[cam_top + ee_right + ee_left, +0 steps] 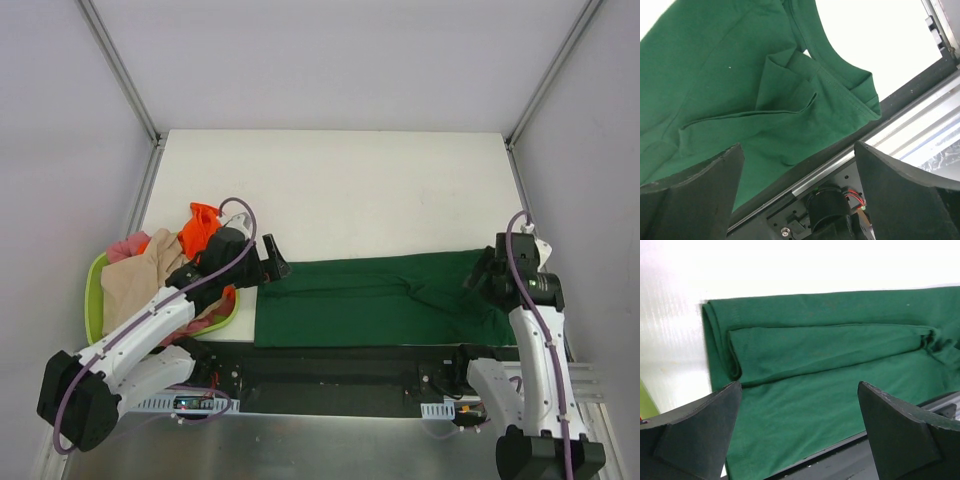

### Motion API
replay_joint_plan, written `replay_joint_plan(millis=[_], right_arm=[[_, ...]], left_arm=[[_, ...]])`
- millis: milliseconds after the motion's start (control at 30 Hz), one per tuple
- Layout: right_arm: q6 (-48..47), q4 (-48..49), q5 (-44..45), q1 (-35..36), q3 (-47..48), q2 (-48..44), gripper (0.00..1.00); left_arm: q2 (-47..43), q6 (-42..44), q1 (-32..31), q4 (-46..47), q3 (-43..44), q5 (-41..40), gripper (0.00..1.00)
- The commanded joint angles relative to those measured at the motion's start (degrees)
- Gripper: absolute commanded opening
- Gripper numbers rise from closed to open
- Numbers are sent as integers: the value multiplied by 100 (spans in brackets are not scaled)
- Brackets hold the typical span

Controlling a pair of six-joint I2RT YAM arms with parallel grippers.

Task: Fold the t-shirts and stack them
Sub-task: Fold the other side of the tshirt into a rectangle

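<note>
A large dark green t-shirt (380,300) lies folded into a long band along the table's near edge; it also shows in the left wrist view (825,375) and the right wrist view (740,90). My left gripper (268,258) is open and empty, just above the shirt's left end. My right gripper (480,272) is open and empty, above the shirt's right end. Orange (198,228), beige (145,278) and pink (124,247) shirts lie heaped in the basket at the left.
A lime-green plastic basket (93,300) stands at the table's left near corner. A black rail (350,365) with the arm bases runs along the near edge. The white table (340,190) stretches behind the shirt, between grey walls.
</note>
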Motion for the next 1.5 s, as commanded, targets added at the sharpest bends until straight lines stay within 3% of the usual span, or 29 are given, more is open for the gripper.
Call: replay_joint_plan(millis=[0, 167, 333, 600, 833, 1000, 1167, 1333, 1467], right_arm=[[-271, 186, -237, -29, 211, -413, 96], [-939, 1459, -2306, -29, 36, -467, 96], [-975, 2602, -4086, 6, -263, 549, 96], [-958, 3114, -4088, 454, -211, 2423, 96], [-896, 3158, -4070, 718, -605, 2935, 96], [-817, 2703, -4202, 868, -1133, 2453, 96], [-413, 1631, -4272, 964, -1625, 688, 96], [61, 417, -4404, 964, -1617, -957, 96], [53, 503, -4423, 964, -1337, -1232, 96]], left_arm=[[-140, 120, -100, -80, 292, 212, 99], [649, 322, -109, -89, 793, 133, 99], [1924, 446, -109, -72, 1443, 194, 99], [2857, 428, -109, -72, 1647, 370, 99], [2954, 261, -109, -72, 1260, 388, 99], [2761, 217, -109, -72, 1005, 318, 99], [2550, 200, -109, -80, 838, 151, 99], [2453, 200, -109, -81, 846, 19, 99], [2401, 226, -109, -89, 917, 45, 99]])
